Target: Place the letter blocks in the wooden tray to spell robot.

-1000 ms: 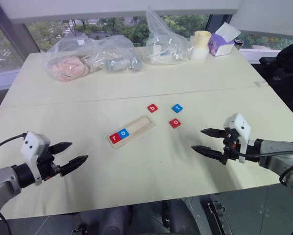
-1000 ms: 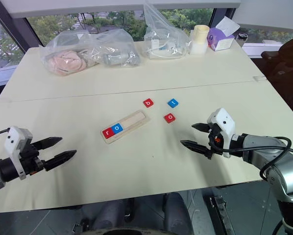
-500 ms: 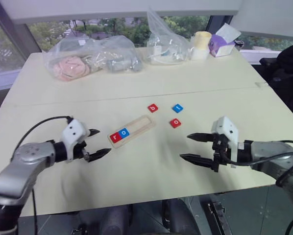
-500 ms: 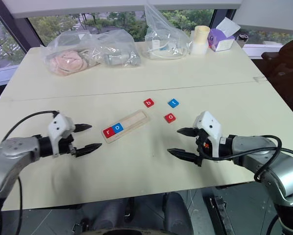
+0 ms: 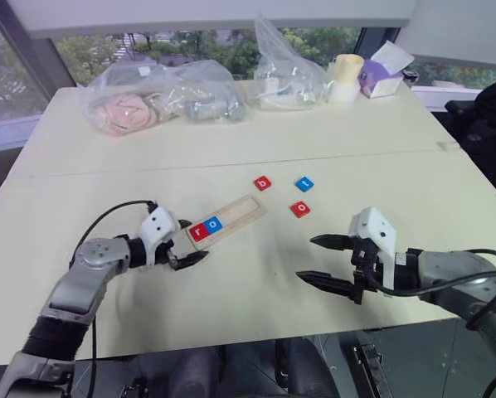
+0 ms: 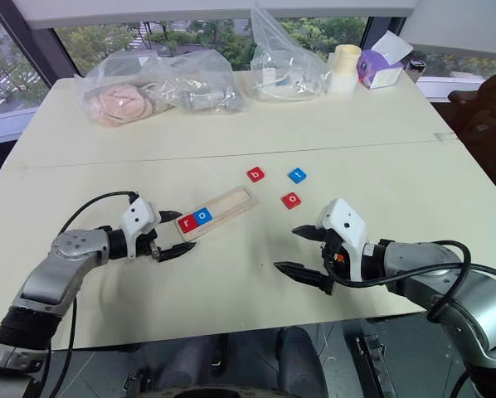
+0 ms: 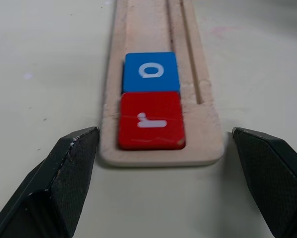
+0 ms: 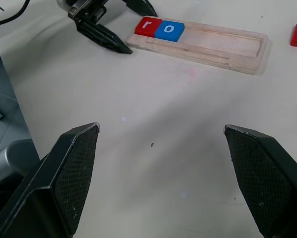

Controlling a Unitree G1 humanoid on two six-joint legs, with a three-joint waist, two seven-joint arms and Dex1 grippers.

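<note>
Left hand (image 5: 195, 241) spread wide and empty, one finger on either side of the near end of the tray (image 5: 235, 215), neither one touching the wood. Red r tile (image 5: 199, 231) and blue o tile (image 5: 213, 224) already seated in the groove straight ahead of that hand, side by side and touching, with the rest of the groove bare beyond them.

Right hand (image 5: 305, 258) also spread and empty, held above the desk (image 5: 356, 149), pointing toward the left hand. Red b tile (image 5: 263, 183), blue t tile (image 5: 304, 184) and red o tile (image 5: 299, 209) loose on the desk beyond the right hand. The red o lies nearest its fingers, the b farther off and nearer the far end of the tray.

Probably a straightening step, to turn and shift the tray before the b goes in. To do it well:
- Close the left fingers gently onto the two long edges of the tray, low on the wood and clear of the r tile.
- Squeeze evenly, so the strip turns and shifts with the hand and the seated pair stays in the groove.
- Hold flat to the desk without lifting the near end.
- Send the right hand for the b, not the closer o, and grip it by opposite edges
- Lower it letter upright against the blue o
</note>
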